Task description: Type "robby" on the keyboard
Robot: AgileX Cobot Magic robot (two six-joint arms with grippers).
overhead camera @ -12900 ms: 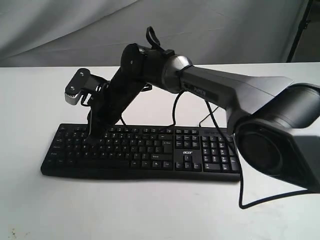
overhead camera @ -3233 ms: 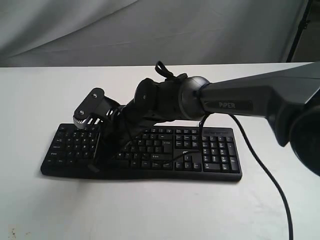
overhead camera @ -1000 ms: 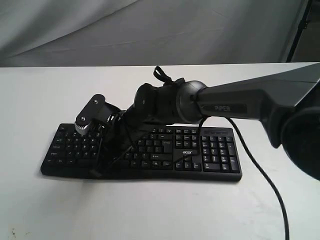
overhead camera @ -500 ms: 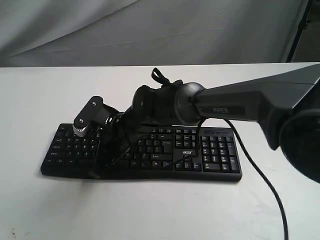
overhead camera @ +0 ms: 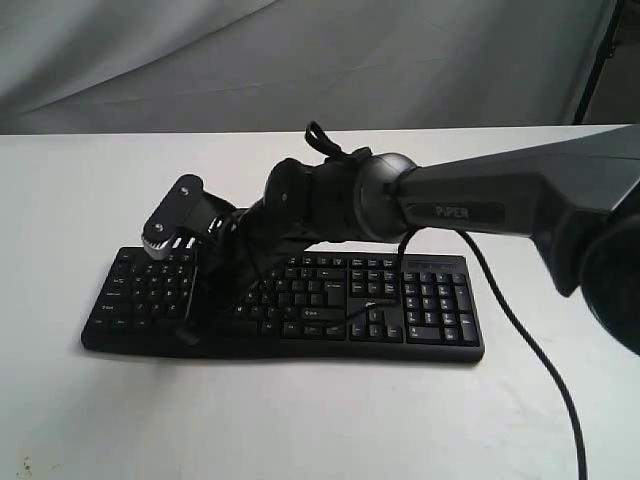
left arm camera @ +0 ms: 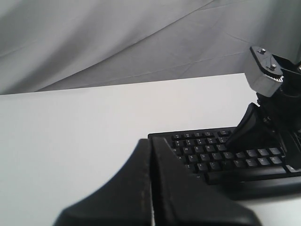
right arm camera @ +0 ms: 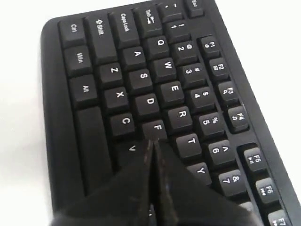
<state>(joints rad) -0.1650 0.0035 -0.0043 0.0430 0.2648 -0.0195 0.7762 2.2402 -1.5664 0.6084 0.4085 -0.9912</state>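
Keyboard (overhead camera: 300,300): black, full-size, white legends. It is lying flat on the white desk (overhead camera: 300,420), with its long side facing the near edge and its number pad at the right end.

Right end effector (overhead camera: 188,330): it is reaching across from the right on a long grey arm (overhead camera: 520,200) and pointing down at the left half of the keyboard. Its two fingers are pressing together with nothing pinched between them. In the right wrist view the joined tip is sitting over the letter keys, just beside F and V. Whether it is touching a key cannot be told.

Left end effector (left arm camera: 149,141): it is showing only in the left wrist view. Its fingers are pressing together with nothing between them. It is hanging over bare desk off the left end of the keyboard, apart from it.

Cable (overhead camera: 530,340): thin, black. It is trailing from under the arm past the number pad end and running off toward the near right of the desk.

Cloth (overhead camera: 300,60): grey, creased. It is hanging behind the far edge of the desk.
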